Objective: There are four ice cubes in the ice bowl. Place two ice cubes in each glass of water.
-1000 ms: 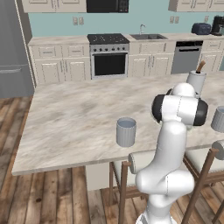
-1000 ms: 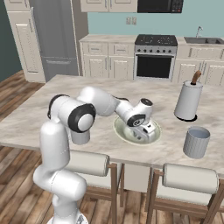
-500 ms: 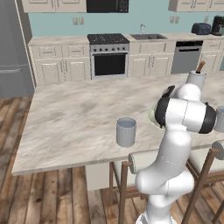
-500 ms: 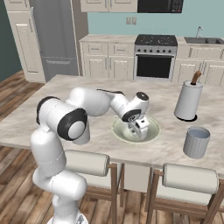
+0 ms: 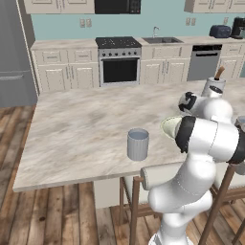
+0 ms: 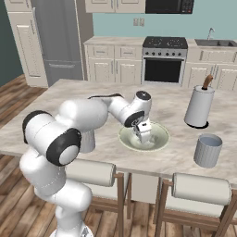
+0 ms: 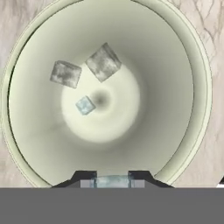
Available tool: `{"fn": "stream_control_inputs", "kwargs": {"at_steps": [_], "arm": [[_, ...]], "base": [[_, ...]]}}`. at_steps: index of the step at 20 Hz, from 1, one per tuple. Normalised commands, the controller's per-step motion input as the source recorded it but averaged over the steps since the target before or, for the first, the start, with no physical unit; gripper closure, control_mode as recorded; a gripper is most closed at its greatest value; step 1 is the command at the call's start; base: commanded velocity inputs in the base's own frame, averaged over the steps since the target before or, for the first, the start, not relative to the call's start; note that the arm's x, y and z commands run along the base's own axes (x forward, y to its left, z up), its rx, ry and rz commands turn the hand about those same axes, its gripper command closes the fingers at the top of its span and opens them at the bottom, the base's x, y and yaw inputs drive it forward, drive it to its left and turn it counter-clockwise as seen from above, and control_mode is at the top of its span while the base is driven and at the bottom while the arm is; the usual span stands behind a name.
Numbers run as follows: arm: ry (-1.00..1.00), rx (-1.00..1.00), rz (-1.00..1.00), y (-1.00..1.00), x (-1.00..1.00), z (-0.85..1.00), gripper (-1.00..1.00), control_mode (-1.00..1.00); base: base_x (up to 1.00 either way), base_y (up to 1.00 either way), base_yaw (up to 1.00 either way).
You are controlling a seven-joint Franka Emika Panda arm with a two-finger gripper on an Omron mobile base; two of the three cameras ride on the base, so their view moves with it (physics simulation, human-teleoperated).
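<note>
I have the end effector [image 7: 113,180] hanging straight over the ice bowl [image 7: 199,87], looking down into it. A pale blue ice cube [image 7: 113,181] sits clamped between the two finger tips [image 7: 85,177], so I read the jaws as closed on it, narrow gap, cube filling it. Three more ice cubes [image 7: 103,62] lie on the bowl floor below: two grey ones side by side and a smaller bluish one near the centre.

In the right base view the end effector [image 6: 144,133] is low above the bowl [image 6: 159,142], which sits mid-surface toward the near edge where the stools are.

The relation that matters next is which glass gets this cube.
- One glass of water [image 6: 208,150] stands near the same near edge, off to the right in front of the white holder [image 6: 199,106], clear of the bowl.
- The other glass [image 5: 138,144] is on the opposite side of the bowl, also near the near edge; in the right base view my own arm covers most of it.

Neither is clearly nearer from these views. My call is lift clear of the rim first, then translate along the near edge to either glass and release over its mouth. A cube is roughly square, so grip axis is a non-issue.
</note>
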Motion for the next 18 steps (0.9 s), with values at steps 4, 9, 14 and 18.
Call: {"fn": "stream_control_inputs", "kwargs": {"at_steps": [4,9,14,18], "arm": [[0.00,0.00,-0.21,0.00,-0.19,0.42,1.00,-1.00],[0.00,0.00,-0.20,0.00,-0.25,0.32,1.00,-1.00],[0.00,-0.05,-0.27,-0.15,-0.41,0.15,1.00,-1.00],[0.04,-0.15,-0.26,-0.54,-0.51,0.02,1.00,-1.00]], "base": [[0.00,0.00,0.00],[0.00,0.00,0.00],[0.00,0.00,0.00],[0.00,0.00,0.00]]}}
